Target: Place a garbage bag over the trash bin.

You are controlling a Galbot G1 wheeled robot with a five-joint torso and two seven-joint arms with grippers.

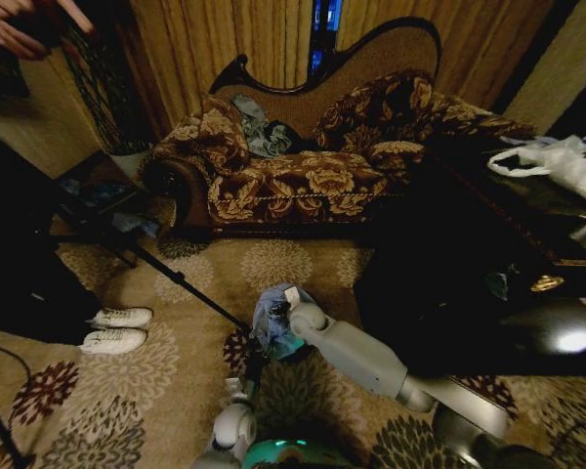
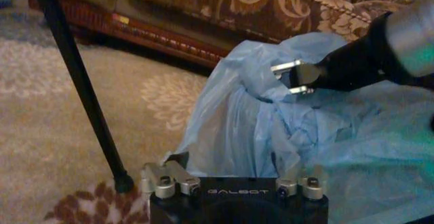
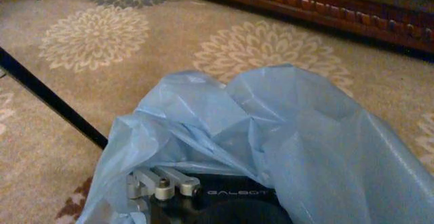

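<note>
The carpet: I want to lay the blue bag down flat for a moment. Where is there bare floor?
Bare carpet lies between the sofa and the garbage bag. Another patch runs below the white shoes, left of the grippers. It is crowded around the bag, where the right gripper touches it, the left gripper sits close, and a black tripod leg crosses.

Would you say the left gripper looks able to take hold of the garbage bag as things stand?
Probably yes. The left gripper sits right at the garbage bag, fingers spread and film between them, nothing in the way. The right gripper is open at the bag's upper folds.
</note>
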